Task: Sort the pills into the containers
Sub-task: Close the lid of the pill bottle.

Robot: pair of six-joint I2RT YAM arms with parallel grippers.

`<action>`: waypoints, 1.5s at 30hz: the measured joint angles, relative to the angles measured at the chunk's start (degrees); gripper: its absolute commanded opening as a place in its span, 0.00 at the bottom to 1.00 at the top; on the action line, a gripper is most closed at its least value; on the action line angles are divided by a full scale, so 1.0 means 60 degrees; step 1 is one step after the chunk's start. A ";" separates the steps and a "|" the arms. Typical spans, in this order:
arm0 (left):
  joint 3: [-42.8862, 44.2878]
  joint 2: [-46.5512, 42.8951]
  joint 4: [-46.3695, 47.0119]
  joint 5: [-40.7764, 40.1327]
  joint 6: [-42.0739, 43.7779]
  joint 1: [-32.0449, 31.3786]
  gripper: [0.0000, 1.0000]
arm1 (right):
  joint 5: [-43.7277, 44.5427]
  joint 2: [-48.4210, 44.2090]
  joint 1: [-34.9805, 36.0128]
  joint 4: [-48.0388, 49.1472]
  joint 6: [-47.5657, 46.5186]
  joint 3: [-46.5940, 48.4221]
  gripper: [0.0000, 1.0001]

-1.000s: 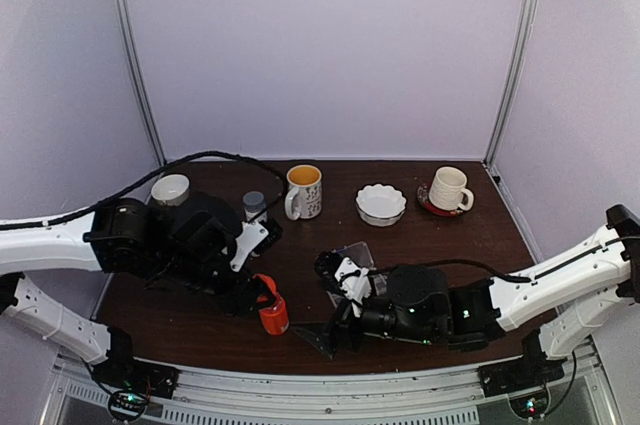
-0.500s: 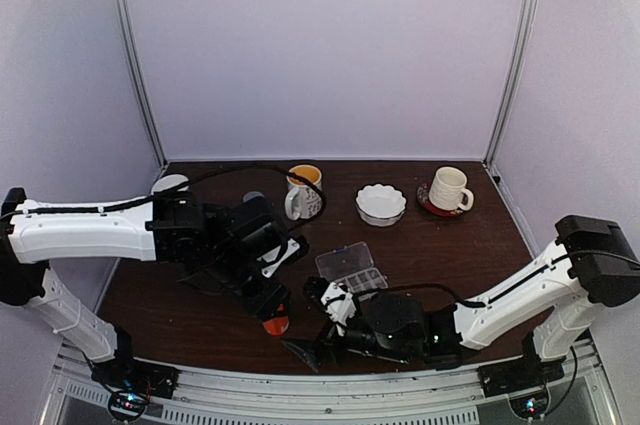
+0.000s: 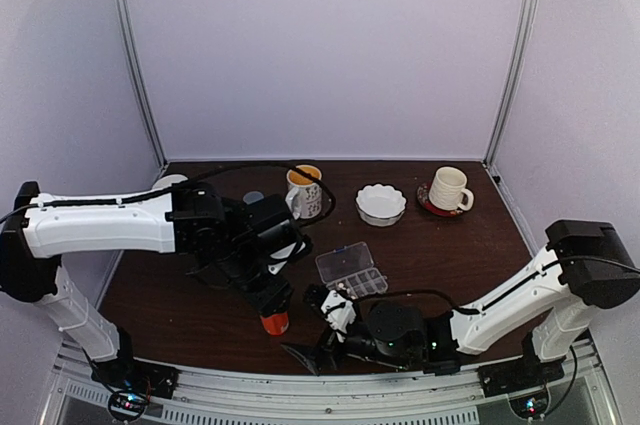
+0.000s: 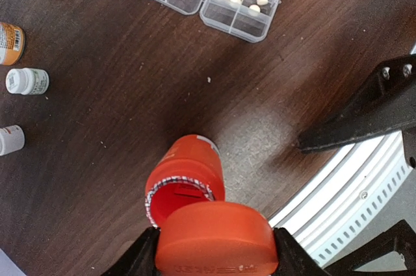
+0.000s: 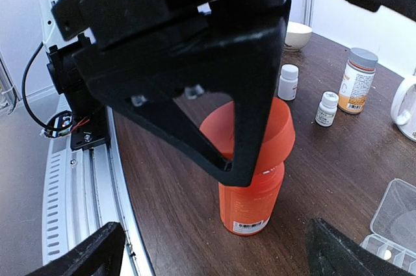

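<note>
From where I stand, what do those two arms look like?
The left arm and right arm match: smooth white links joined by chunky black joint housings. A black cable loops above the left one; another trails along the right. The left end effector and right end effector are black, with flat wedge-shaped fingers.

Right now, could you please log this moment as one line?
left gripper: shut on round orange plastic cap | orange cylindrical bottle: open, upright | right gripper: open, empty
</note>
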 measured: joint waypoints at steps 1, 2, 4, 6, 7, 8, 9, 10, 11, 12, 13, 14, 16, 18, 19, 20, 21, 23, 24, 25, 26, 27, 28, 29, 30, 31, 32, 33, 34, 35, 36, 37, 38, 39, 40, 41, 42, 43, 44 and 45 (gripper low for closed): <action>0.0058 0.0022 -0.0036 -0.0036 0.0007 0.0004 0.55 | -0.0004 0.0000 0.0004 0.0022 -0.0004 -0.0036 1.00; 0.0109 0.0055 -0.0069 -0.0062 0.0033 0.0007 0.55 | -0.0004 0.0000 0.0004 0.0040 0.0000 -0.0080 1.00; 0.0146 0.0131 -0.0084 -0.0113 0.0069 0.0044 0.55 | -0.0004 0.0000 0.0004 0.0066 0.0000 -0.0186 1.00; 0.0153 0.0233 -0.0131 -0.0131 0.0106 0.0106 0.55 | -0.0007 0.0000 0.0004 0.0069 0.0000 -0.0259 1.00; 0.0153 0.0306 -0.0168 -0.0135 0.0135 0.0146 0.55 | -0.0007 0.0000 0.0004 0.0066 0.0000 -0.0277 1.00; 0.0157 0.0368 -0.0197 -0.0135 0.0149 0.0182 0.55 | -0.0007 0.0000 0.0004 0.0069 0.0000 -0.0277 1.00; 0.0157 0.0437 -0.0237 -0.0138 0.0175 0.0208 0.55 | -0.0007 0.0000 0.0004 0.0073 -0.0004 -0.0277 1.00; 0.0157 0.0521 -0.0266 -0.0135 0.0193 0.0244 0.55 | -0.0011 0.0000 0.0004 0.0073 -0.0004 -0.0277 1.00; 0.0157 0.0590 -0.0280 -0.0135 0.0215 0.0262 0.55 | -0.0011 0.0000 0.0004 0.0069 -0.0004 -0.0277 1.00; 0.0157 0.0678 -0.0288 -0.0131 0.0244 0.0288 0.55 | -0.0015 0.0000 0.0004 0.0069 -0.0004 -0.0277 1.00; 0.0160 0.0739 -0.0288 -0.0131 0.0255 0.0306 0.55 | -0.0015 0.0000 0.0004 0.0073 -0.0004 -0.0277 1.00; 0.0178 0.0772 -0.0288 -0.0124 0.0270 0.0317 0.55 | -0.0015 0.0000 0.0007 0.0073 -0.0004 -0.0277 1.00; 0.0226 0.0794 -0.0291 -0.0113 0.0317 0.0331 0.56 | -0.0015 0.0000 0.0011 0.0073 -0.0004 -0.0277 1.00; 0.0244 0.0827 -0.0288 -0.0098 0.0350 0.0361 0.56 | -0.0047 0.0000 0.0018 0.0069 -0.0004 -0.0277 1.00; 0.0244 0.0838 -0.0288 -0.0091 0.0368 0.0382 0.56 | -0.0062 0.0000 0.0018 0.0069 0.0000 -0.0277 1.00; 0.0244 0.0841 -0.0288 -0.0091 0.0382 0.0401 0.56 | -0.0087 0.0000 0.0022 0.0069 -0.0004 -0.0277 1.00; 0.0244 0.0845 -0.0288 -0.0073 0.0393 0.0419 0.55 | -0.0095 0.0000 0.0025 0.0069 -0.0004 -0.0277 1.00; 0.0244 0.0852 -0.0295 -0.0066 0.0401 0.0444 0.55 | -0.0113 0.0000 0.0025 0.0069 -0.0004 -0.0277 1.00; 0.0244 0.0852 -0.0302 -0.0069 0.0401 0.0452 0.55 | -0.0120 0.0000 0.0025 0.0069 -0.0004 -0.0277 1.00; 0.0248 0.0860 -0.0313 -0.0069 0.0401 0.0463 0.55 | -0.0120 0.0000 0.0025 0.0069 -0.0004 -0.0277 1.00; 0.0262 0.0874 -0.0335 -0.0069 0.0401 0.0466 0.55 | -0.0120 0.0000 0.0025 0.0069 -0.0004 -0.0277 1.00; 0.0306 0.0914 -0.0386 -0.0069 0.0401 0.0474 0.55 | -0.0120 0.0000 0.0025 0.0069 -0.0007 -0.0277 1.00; 0.0364 0.0936 -0.0444 -0.0069 0.0401 0.0474 0.55 | -0.0124 0.0000 0.0025 0.0069 -0.0011 -0.0277 1.00; 0.0423 0.0943 -0.0506 -0.0069 0.0401 0.0481 0.55 | -0.0120 0.0000 0.0025 0.0069 -0.0011 -0.0277 1.00; 0.0506 0.0943 -0.0568 -0.0069 0.0404 0.0481 0.55 | -0.0120 0.0000 0.0025 0.0069 -0.0015 -0.0277 1.00; 0.0619 0.0943 -0.0634 -0.0073 0.0408 0.0481 0.55 | -0.0120 0.0000 0.0025 0.0069 -0.0018 -0.0277 1.00; 0.0732 0.0943 -0.0688 -0.0076 0.0423 0.0481 0.55 | -0.0120 0.0000 0.0025 0.0069 -0.0025 -0.0277 1.00; 0.0823 0.0940 -0.0729 -0.0087 0.0433 0.0481 0.55 | -0.0120 0.0000 0.0025 0.0069 -0.0029 -0.0277 1.00; 0.0914 0.0940 -0.0769 -0.0113 0.0448 0.0481 0.56 | -0.0120 0.0000 0.0025 0.0069 -0.0029 -0.0277 1.00; 0.0954 0.0940 -0.0772 -0.0124 0.0470 0.0481 0.55 | -0.0120 0.0000 0.0025 0.0069 -0.0029 -0.0277 1.00; 0.0969 0.0943 -0.0787 -0.0135 0.0495 0.0481 0.55 | -0.0120 0.0000 0.0025 0.0069 -0.0029 -0.0277 1.00; 0.0973 0.0954 -0.0801 -0.0138 0.0510 0.0484 0.55 | -0.0120 0.0000 0.0025 0.0069 -0.0029 -0.0277 1.00; 0.0973 0.0987 -0.0820 -0.0138 0.0539 0.0488 0.55 | -0.0120 0.0000 0.0025 0.0069 -0.0029 -0.0277 1.00; 0.0973 0.1045 -0.0827 -0.0146 0.0554 0.0488 0.55 | -0.0124 0.0000 0.0025 0.0069 -0.0029 -0.0277 1.00; 0.0973 0.1118 -0.0831 -0.0149 0.0568 0.0488 0.55 | -0.0127 0.0000 0.0025 0.0069 -0.0029 -0.0277 1.00; 0.0973 0.1217 -0.0838 -0.0146 0.0576 0.0488 0.55 | -0.0127 0.0004 0.0025 0.0069 -0.0029 -0.0277 1.00; 0.0973 0.1333 -0.0841 -0.0142 0.0590 0.0488 0.55 | -0.0131 0.0004 0.0025 0.0069 -0.0025 -0.0277 1.00; 0.0969 0.1439 -0.0834 -0.0142 0.0608 0.0488 0.55 | -0.0138 0.0004 0.0025 0.0069 -0.0025 -0.0277 1.00; 0.0965 0.1523 -0.0809 -0.0138 0.0616 0.0488 0.55 | -0.0146 0.0004 0.0025 0.0069 -0.0025 -0.0277 1.00; 0.0965 0.1559 -0.0787 -0.0138 0.0630 0.0488 0.55 | -0.0153 0.0011 0.0025 0.0069 -0.0025 -0.0277 1.00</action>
